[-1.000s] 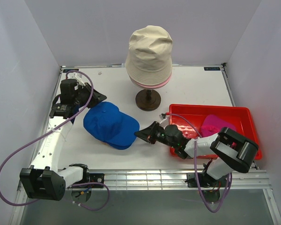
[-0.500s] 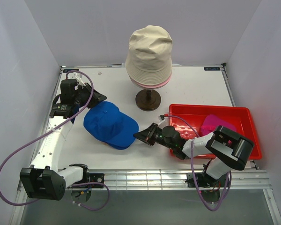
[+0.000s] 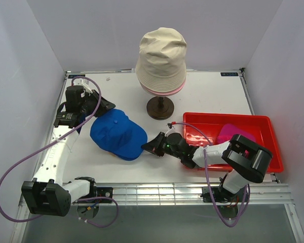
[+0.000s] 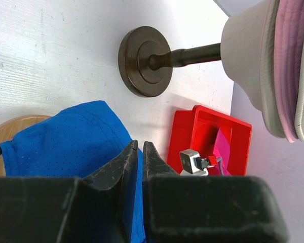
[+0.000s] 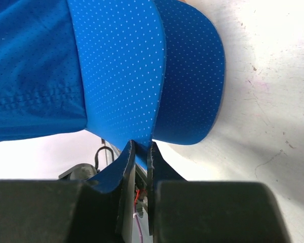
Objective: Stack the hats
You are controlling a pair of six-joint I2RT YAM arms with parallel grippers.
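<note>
Blue cap (image 3: pixel 115 132) brim pinched by right gripper (image 3: pixel 146 147) (beige hat (image 3: pixel 161 53) on stand (image 3: pixel 160 108)).

A white, faintly scuffed surface (image 3: pixel 213 96) fills the middle, closed in by plain pale grey-lavender walls (image 3: pixel 91 35) at 9, 12 and 3 o'clock. At 6 o'clock a slotted metal rail (image 3: pixel 157 192) runs along its edge. The light is soft and even, the shadows faint.

Cap (image 3: pixel 115 134) lies left of tray (image 3: pixel 228 115), near stand (image 3: pixel 160 108).
</note>
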